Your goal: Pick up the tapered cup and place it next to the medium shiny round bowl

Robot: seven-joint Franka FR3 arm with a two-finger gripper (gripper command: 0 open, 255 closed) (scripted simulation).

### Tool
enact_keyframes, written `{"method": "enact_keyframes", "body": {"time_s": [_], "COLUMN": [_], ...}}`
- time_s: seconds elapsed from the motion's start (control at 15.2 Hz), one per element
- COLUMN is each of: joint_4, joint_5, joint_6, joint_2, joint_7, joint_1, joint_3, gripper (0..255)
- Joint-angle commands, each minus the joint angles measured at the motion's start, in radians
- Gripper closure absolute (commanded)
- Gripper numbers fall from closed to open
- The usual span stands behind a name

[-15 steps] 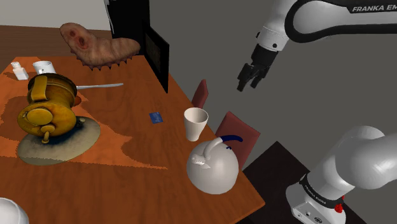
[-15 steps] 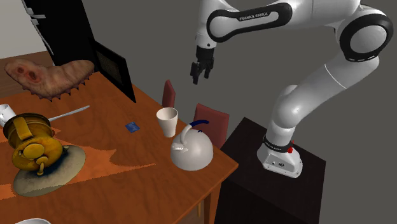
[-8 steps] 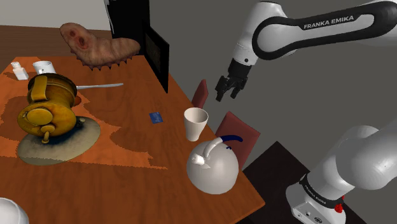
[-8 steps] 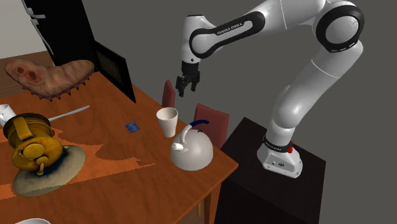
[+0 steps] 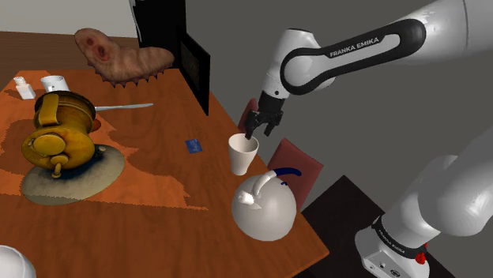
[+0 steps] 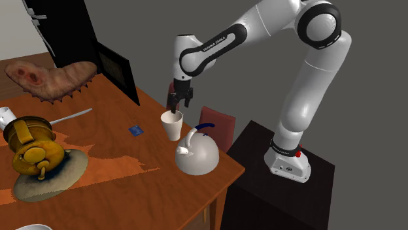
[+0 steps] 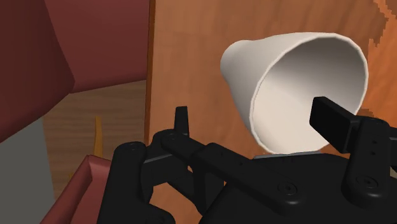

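Observation:
The tapered cup (image 5: 242,152) (image 6: 172,124) (image 7: 286,70) is plain white and stands upright near the wooden table's (image 5: 158,189) right edge in the shoulder view. My black gripper (image 5: 252,132) (image 6: 175,106) (image 7: 254,121) hangs open right at its rim. In the wrist view one finger (image 7: 331,119) is over the cup's mouth and the other is outside its wall; neither clasps it. A shiny golden teapot with a long grey knife beside it sits far across the table.
A white domed kettle (image 5: 265,207) (image 6: 196,155) with a blue handle stands close beside the cup. Two red chairs (image 5: 294,162) (image 6: 216,121) line the table edge under the arm. A small blue card (image 5: 193,145), a golden teapot (image 5: 55,146) and a black frame (image 5: 193,71) are farther off.
The arm swung down and toward the shoulder view's left, from high above the chairs to the cup's rim. The fingers stayed open; the cup has not moved.

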Motion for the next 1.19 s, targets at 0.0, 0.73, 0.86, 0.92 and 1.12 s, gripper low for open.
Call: {"method": "enact_keyframes", "body": {"time_s": [0.0,0.73,0.86,0.92,1.12], "joint_4": [0.001,-0.025,-0.025,-0.025,-0.025], "joint_5": [0.002,0.004,0.004,0.004,0.004], "joint_6": [0.025,0.101,0.101,0.101,0.101], "joint_2": [0.024,0.074,0.074,0.074,0.074], "joint_7": [0.005,0.005,0.005,0.005,0.005], "joint_1": [0.004,0.010,0.010,0.010,0.010], "joint_3": [0.005,0.014,0.014,0.014,0.014], "gripper": [0,0,0,255,255]}}
